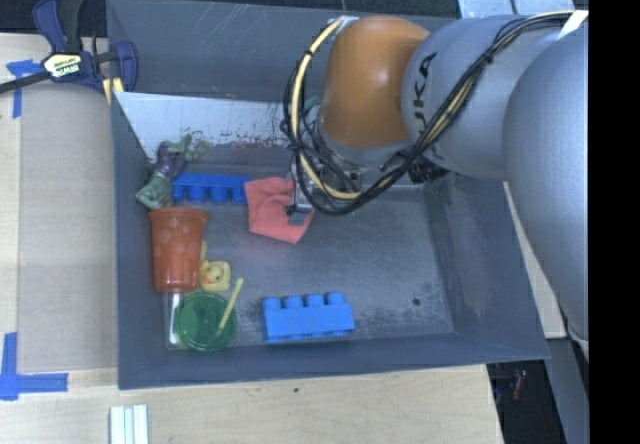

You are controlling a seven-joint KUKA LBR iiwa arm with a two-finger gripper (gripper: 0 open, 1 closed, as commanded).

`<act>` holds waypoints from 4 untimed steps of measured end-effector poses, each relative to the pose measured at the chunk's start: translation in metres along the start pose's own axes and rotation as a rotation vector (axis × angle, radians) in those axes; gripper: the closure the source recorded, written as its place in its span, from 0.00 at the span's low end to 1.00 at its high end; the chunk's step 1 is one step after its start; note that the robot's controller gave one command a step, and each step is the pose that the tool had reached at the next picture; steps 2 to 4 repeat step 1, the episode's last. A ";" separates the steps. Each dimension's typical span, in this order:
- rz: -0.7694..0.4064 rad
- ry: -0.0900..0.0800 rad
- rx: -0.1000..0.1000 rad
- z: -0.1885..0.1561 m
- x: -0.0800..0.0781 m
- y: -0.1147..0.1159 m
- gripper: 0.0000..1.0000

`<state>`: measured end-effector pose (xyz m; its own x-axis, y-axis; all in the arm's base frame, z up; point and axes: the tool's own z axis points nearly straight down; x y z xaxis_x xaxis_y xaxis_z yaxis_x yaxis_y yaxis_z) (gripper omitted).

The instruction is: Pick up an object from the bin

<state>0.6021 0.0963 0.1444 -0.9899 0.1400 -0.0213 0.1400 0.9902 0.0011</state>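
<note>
The gripper (pixel 299 209) hangs low under the arm's orange cover, at the right edge of a crumpled red cloth (pixel 268 208) lying left of the middle of the grey metal bin (pixel 470 262). Whether it is spread or pressed together cannot be told, since the wrist and its cables hide most of it.

Just left of the cloth lies a blue studded plastic block (pixel 208 192), with a green and purple toy figure (pixel 166 170) behind it. Below them an orange translucent plastic cup (pixel 177 248) lies against the left wall, a small yellow piece (pixel 214 276) beside it. A green round cup (pixel 203 322) sits in the near left corner, and a second blue studded block (pixel 308 317) lies by the near wall.
</note>
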 end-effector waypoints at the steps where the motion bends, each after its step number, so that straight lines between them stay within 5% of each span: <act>1: -0.036 0.004 0.002 -0.075 -0.002 -0.008 1.00; 4: -0.036 0.004 0.002 -0.075 -0.002 -0.008 1.00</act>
